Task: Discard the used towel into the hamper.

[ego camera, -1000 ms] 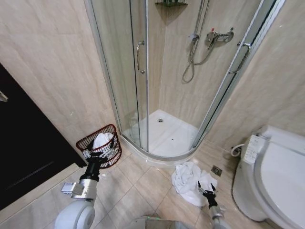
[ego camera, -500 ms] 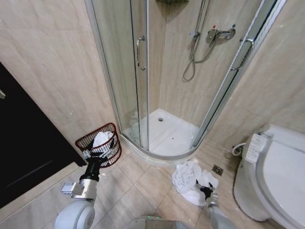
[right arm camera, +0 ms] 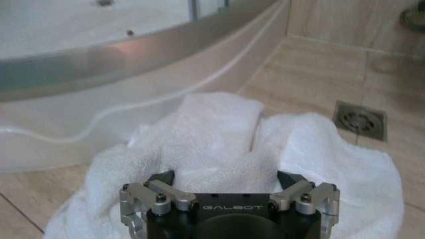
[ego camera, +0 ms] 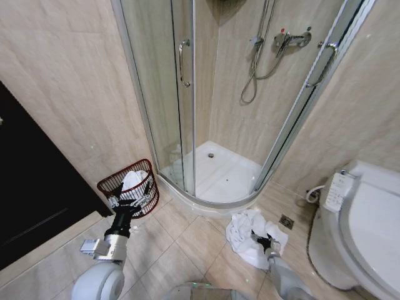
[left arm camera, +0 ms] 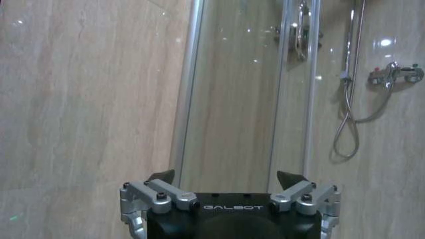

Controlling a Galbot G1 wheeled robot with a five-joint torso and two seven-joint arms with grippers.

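Right tool (ego camera: 263, 240), seen from the head, sits low at about five o'clock, pressed into the crumpled white towel (ego camera: 245, 232) on the floor tiles beside the shower tray (ego camera: 215, 178). The hamper (ego camera: 128, 186) stands at about eight o'clock against the wall with white cloth already inside; the left tool (ego camera: 127, 204) hangs just in front of it.

From the left wrist, that tool's jaws stand wide and hold nothing.

From the right wrist, the right tool (right arm camera: 227, 180) is spread wide over a raised fold of towel (right arm camera: 219, 144), the floor drain (right arm camera: 361, 119) near. A good grasp should pinch that thick ridge, not a loose edge.

Count: one floor towel, one hamper, two tools.
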